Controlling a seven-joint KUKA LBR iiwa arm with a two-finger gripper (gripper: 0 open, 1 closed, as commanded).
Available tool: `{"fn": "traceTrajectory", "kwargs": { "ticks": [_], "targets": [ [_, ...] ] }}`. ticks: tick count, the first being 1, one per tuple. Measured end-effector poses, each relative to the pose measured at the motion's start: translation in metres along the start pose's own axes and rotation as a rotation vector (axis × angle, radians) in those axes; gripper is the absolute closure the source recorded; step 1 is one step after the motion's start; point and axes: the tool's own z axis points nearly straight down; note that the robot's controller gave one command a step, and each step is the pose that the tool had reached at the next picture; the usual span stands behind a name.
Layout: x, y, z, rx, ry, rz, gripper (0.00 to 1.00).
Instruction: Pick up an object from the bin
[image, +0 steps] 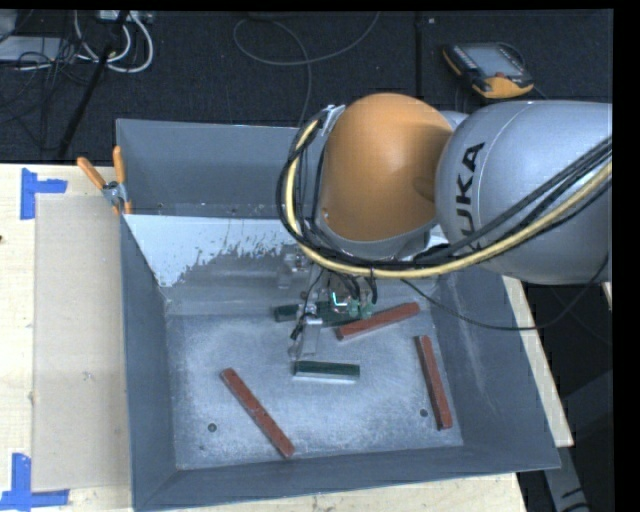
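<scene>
My gripper (316, 314) hangs under the orange cover, low over the middle of the bin near its back. Just below it a short dark green bar (326, 371) lies flat on the bin floor. A red-brown stick (380, 320) lies slanted right beside the gripper, its left end reaching under the gripper body. I see nothing held in the gripper.
Another red-brown stick (433, 382) lies lengthwise by the bin's right wall. A third (257, 412) lies slanted at the front left. The arm and its cables cover the bin's back right part.
</scene>
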Motion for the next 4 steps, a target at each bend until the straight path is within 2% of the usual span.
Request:
{"fn": "traceTrajectory", "kwargs": {
  "ticks": [1, 2, 3, 4],
  "targets": [
    [-0.002, -0.001, -0.004, -0.001, -0.007, 0.003, 0.0],
    [-0.002, -0.032, 0.03, -0.002, -0.012, -0.081, 0.0],
    [0.012, -0.048, 0.105, 0.0, -0.01, -0.218, 0.0],
    [-0.005, -0.087, 0.131, -0.001, -0.006, -0.461, 0.0]
  ]
}}
